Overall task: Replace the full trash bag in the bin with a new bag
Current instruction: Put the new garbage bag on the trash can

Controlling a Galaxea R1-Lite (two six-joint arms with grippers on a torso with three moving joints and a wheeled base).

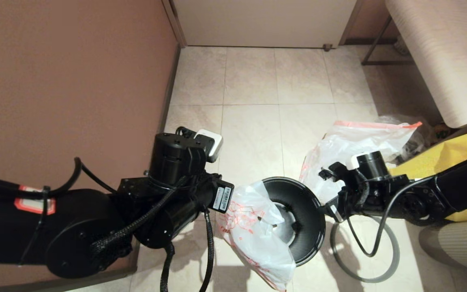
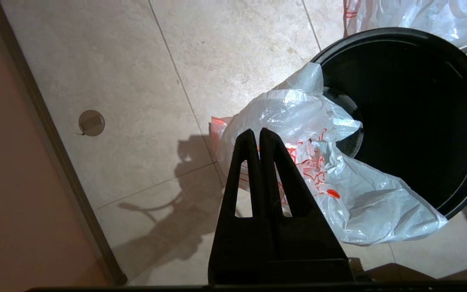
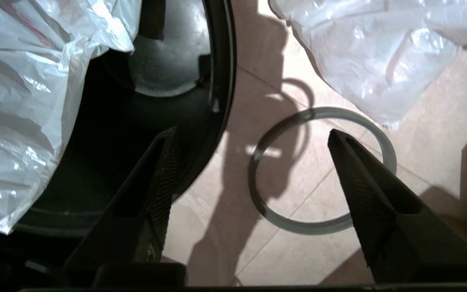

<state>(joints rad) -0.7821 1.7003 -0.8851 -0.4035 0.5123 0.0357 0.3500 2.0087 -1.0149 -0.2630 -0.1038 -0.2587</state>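
The black bin point(image 1: 310, 211) stands on the tiled floor with its mouth bare of any rim. The new bag point(image 1: 253, 239), white with red print, hangs over the bin's left edge and down onto the floor. My left gripper point(image 2: 256, 132) is shut on the new bag point(image 2: 318, 170) beside the bin point(image 2: 420, 121); my own wrist hides it in the head view. My right gripper point(image 3: 253, 140) is open and empty at the bin's right side point(image 1: 330, 209), one finger over the bin wall point(image 3: 201, 134). The full trash bag point(image 1: 351, 146) lies behind the bin.
The grey ring rim point(image 1: 363, 280) lies flat on the floor right of the bin, under my right gripper point(image 3: 298, 227). A yellow tote point(image 1: 440, 162) sits at the right, a table point(image 1: 432, 61) behind it. A brown wall point(image 1: 67, 81) runs along the left, with a round floor cover point(image 2: 91, 122) near it.
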